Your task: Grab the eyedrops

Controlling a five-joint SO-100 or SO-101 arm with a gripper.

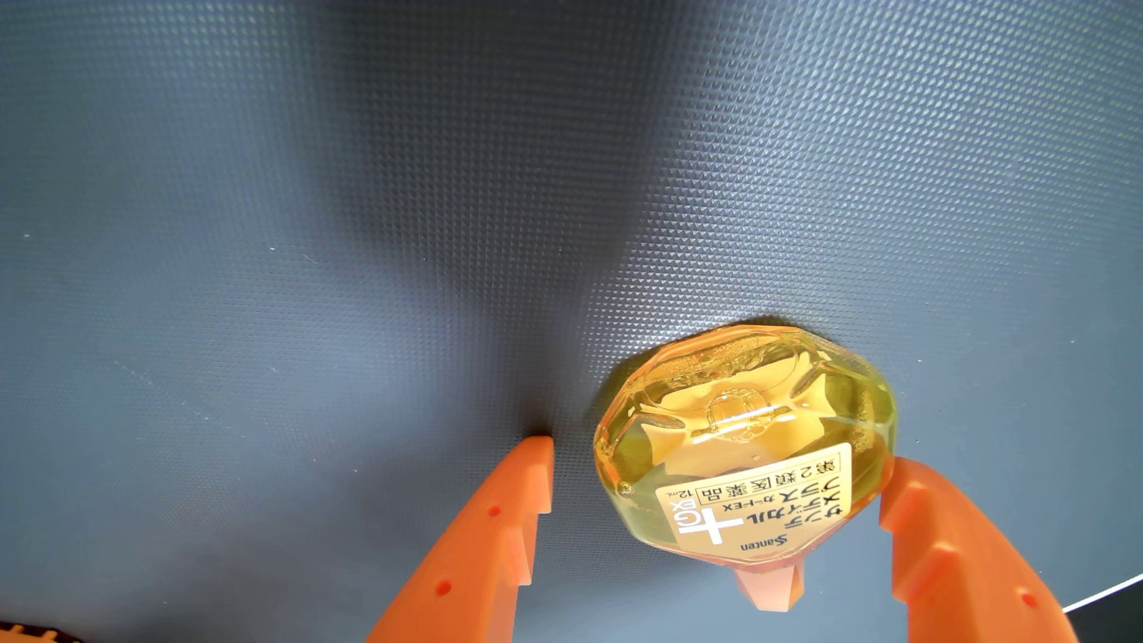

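In the wrist view the orange gripper [717, 464] stands wide open, holding nothing. The eyedrops bottle [745, 442] lies on its side between the two fingers, close against the right finger [946, 544] and apart from the left. It is a faceted, clear plastic bottle filled with yellow liquid, with a white printed label and a pinkish cap [773, 584] pointing toward the camera. It rests on a dark grey mat [371, 247] with a fine embossed pattern.
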